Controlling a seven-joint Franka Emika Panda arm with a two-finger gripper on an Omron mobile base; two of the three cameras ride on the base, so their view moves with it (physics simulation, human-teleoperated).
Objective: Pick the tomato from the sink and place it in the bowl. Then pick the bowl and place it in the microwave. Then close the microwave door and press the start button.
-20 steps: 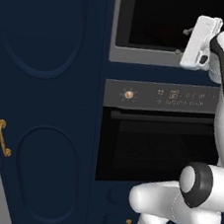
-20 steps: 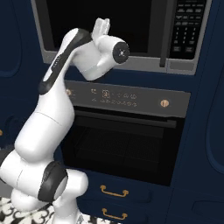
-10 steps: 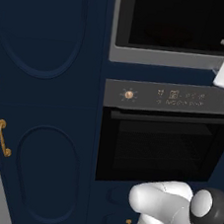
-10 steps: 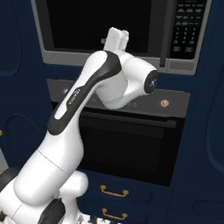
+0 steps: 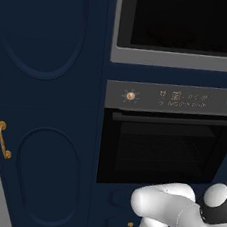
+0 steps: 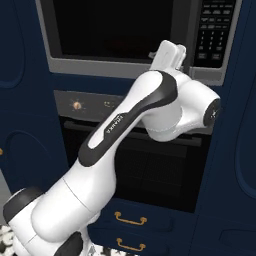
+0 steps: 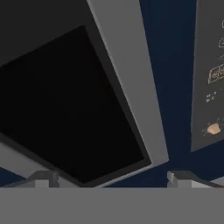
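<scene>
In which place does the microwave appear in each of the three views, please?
Left base view: the microwave is at the top right, cut by the top edge.
Right base view: the microwave runs across the top, with its button panel at its right.
Hand view: the microwave lies tilted over the left and centre.
Shared landmark: the oven's control panel.

glossy black glass microwave door (image 6: 115, 27), matt grey frame
</scene>
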